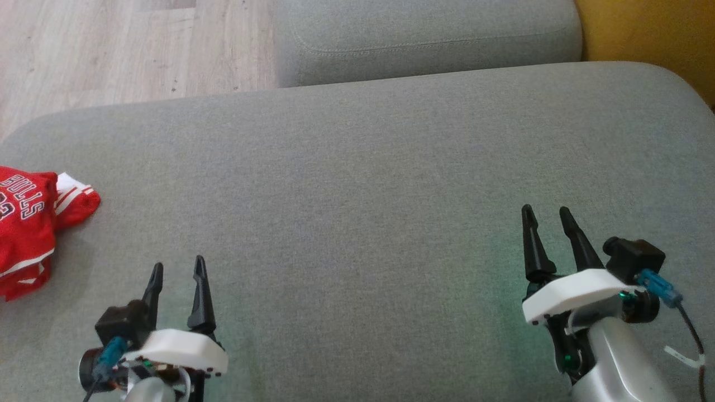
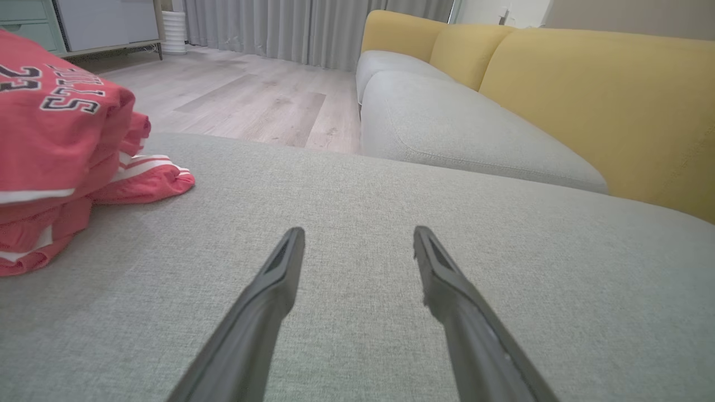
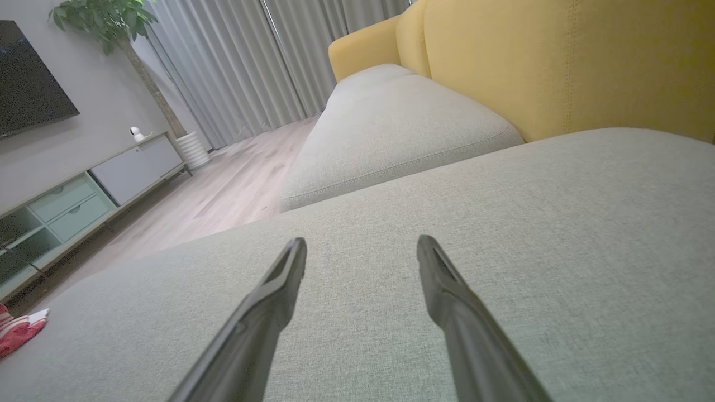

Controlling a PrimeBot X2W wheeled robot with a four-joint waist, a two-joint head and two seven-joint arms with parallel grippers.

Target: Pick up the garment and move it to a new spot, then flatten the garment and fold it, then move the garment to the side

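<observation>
Left gripper (image 1: 179, 262): fingers spread, nothing between them, low over the cushion (image 1: 357, 167); can't tell if the tips touch it. Right gripper (image 1: 545, 209): also spread and empty, over the cushion's right part.

Jersey (image 1: 25, 223): bunched red heap on the cushion, left of the left gripper and slightly ahead of its fingertips, near but not touching. Well apart from the right gripper, far off to its left. Lettering faces up, and a white-striped flap sticks out toward the left gripper. The heap is cut off by the frame edge.

Ahead of both grippers: second cushion (image 1: 424, 39). Floor (image 1: 111, 50) is ahead-left of the left gripper, backrest (image 1: 648, 28) ahead-right of the right gripper.
</observation>
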